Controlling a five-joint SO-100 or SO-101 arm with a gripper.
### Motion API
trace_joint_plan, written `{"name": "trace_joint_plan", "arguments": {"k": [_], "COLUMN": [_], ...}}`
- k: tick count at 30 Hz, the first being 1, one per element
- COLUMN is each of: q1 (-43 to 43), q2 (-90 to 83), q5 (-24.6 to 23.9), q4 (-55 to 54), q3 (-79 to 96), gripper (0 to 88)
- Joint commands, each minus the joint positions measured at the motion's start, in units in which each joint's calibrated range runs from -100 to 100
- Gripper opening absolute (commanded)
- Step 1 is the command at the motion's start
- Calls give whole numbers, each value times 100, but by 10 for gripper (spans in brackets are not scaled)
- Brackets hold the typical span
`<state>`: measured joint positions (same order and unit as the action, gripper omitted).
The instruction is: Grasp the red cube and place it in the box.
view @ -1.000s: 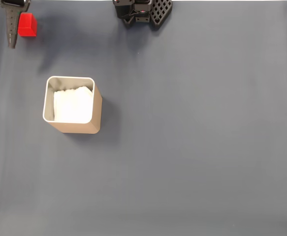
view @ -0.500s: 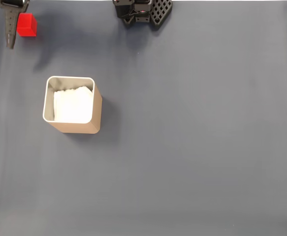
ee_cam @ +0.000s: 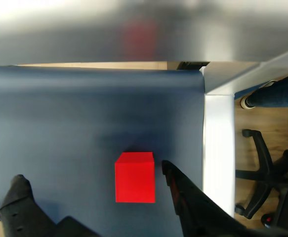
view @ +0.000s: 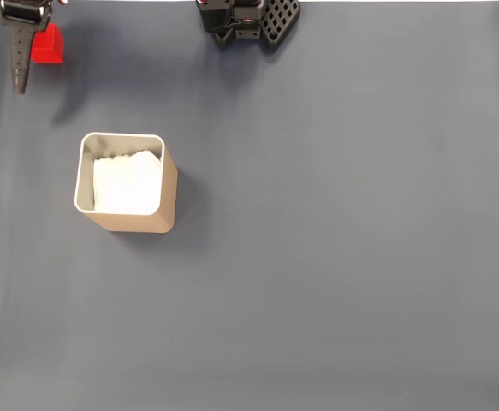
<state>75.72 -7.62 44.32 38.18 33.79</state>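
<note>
The red cube sits on the dark blue mat at the far top left of the fixed view, well above the box. The box is tan with a pale rim and white lining, and stands upright. My gripper hangs over the cube, with one black finger just left of it. In the wrist view the gripper is open. The cube lies between its fingers, close to the right finger and well apart from the left finger.
The arm's black base stands at the top middle of the mat. In the wrist view the mat ends just right of the cube at a white table edge, with an office chair base on the floor beyond.
The gripper has crept a little further over the cube, and its finger tip reaches slightly lower in the fixed view. The cube and the box stay in place.
</note>
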Motion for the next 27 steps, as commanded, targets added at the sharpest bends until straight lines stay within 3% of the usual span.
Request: {"name": "trace_joint_plan", "arguments": {"k": [1, 21, 27], "q1": [156, 184, 134], "q2": [-21, -38, -73], "q5": [10, -15, 15], "q4": [-80, -129, -137], "q3": [3, 30, 3], "gripper": [572, 546, 430]}}
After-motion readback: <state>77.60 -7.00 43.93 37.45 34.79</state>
